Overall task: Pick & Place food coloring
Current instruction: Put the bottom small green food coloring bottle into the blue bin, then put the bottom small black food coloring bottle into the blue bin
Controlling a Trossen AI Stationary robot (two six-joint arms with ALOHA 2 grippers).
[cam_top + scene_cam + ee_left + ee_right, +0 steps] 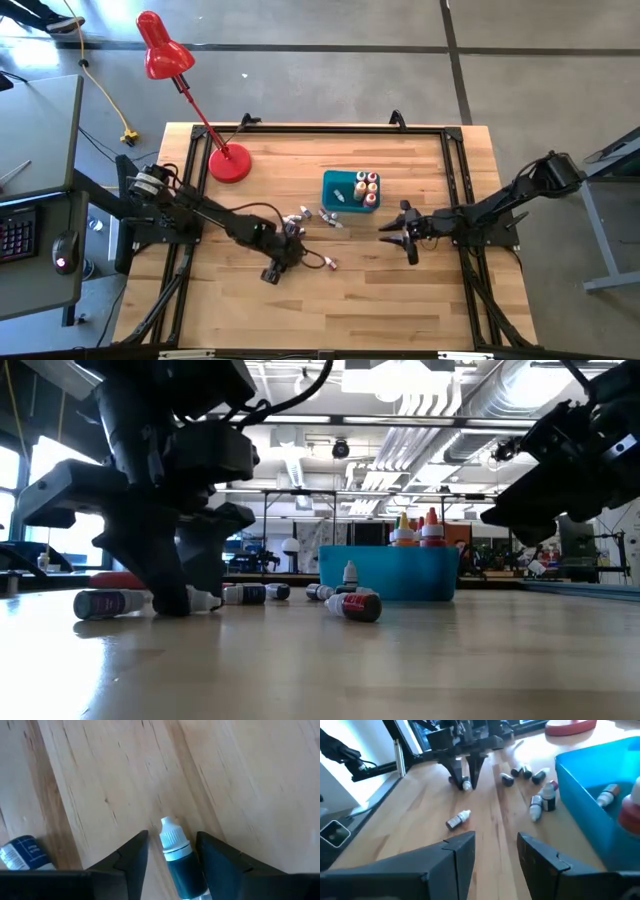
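We judge the job partly done: several bottles (367, 186) stand in the blue bin (331, 181), others lie loose, our left gripper (170, 855) straddles 1 dark-green bottle (180, 865), unclamped, and our right gripper (495, 851) waits parted.

I've got the left gripper (190, 595) down on the table (320, 670), fingertips touching the wood, a small bottle (205, 600) lying between them. More food coloring bottles (355, 605) lie scattered just in front of the blue bin (390, 573), where capped bottles (418, 530) stand upright. The right gripper (570, 460) hangs well above the tabletop.
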